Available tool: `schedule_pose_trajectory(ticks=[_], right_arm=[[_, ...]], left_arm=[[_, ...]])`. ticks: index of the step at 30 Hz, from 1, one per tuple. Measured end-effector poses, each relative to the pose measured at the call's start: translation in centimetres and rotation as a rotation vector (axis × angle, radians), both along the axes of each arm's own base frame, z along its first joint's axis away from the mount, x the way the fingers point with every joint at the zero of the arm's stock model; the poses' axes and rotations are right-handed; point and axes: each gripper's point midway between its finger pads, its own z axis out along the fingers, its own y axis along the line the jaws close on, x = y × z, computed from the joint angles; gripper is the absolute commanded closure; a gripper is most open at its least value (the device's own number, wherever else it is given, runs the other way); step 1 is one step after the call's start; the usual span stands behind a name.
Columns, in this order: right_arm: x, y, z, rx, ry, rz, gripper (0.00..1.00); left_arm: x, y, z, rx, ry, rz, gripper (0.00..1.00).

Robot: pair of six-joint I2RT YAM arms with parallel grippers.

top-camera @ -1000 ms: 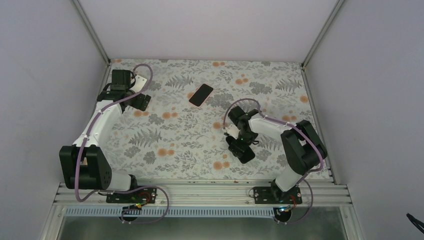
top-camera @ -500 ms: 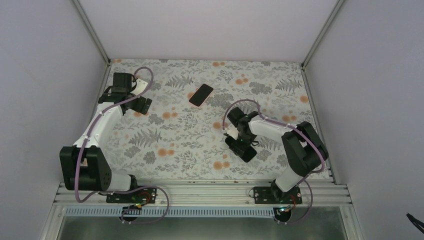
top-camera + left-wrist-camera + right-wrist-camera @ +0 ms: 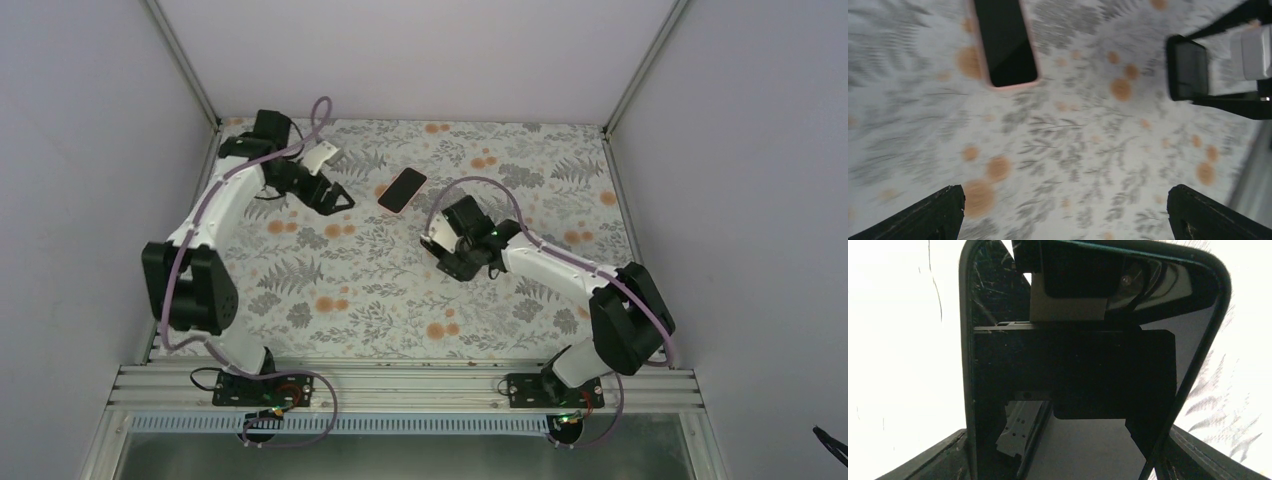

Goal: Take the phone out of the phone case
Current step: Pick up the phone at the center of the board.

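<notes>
Hovering on spread left jaws, pinching the cased black phone (image 3: 1073,390) in right jaws. Might just shove the held phone case ahead of left jaws, the phone (image 3: 1005,42) stuck inside.

Motion blur smears the left wrist view; its top edge crops the spare pink-edged phone. The cased black phone (image 3: 1088,390) blocks most tabletop (image 3: 898,365) in the right wrist view.

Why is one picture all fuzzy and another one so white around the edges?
Left wrist view: the flowery cloth is smeared and soft, and so is the spare pink-edged phone. Right wrist view: the background is blown out white, and the glossy cased phone fills the middle of the frame, mirroring the camera rig. Top view: sharp and evenly lit.
</notes>
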Motion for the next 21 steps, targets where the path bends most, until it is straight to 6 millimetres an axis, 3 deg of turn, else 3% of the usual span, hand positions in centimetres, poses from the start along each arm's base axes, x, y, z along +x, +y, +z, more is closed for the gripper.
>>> schedule_pose_trajectory(ticks=[3,7,12,18,21], right_arm=[[1.6,2.6,2.7,0.050,-0.104,0.039,0.29],[2.4,5.8,5.2,0.096,-0.212,0.091,0.30],[2.3,9.3,6.1,0.115,-0.282,0.149,0.30],[2.9,12.1,6.8,0.124,-0.329,0.175,0.31],[3.1,13.3,7.6,0.137,-0.350,0.183,0.30]], left_arm=[[-0.8,-2.4,-1.5,-0.063,0.127,-0.079,0.00],[-1.5,-4.0,-2.8,-0.133,0.265,-0.117,0.00],[-1.9,-5.2,-3.1,-0.183,0.345,-0.128,0.00],[-3.0,-6.8,-2.9,-0.200,0.385,-0.154,0.00],[-3.4,-7.4,-2.7,-0.212,0.393,-0.168,0.06]])
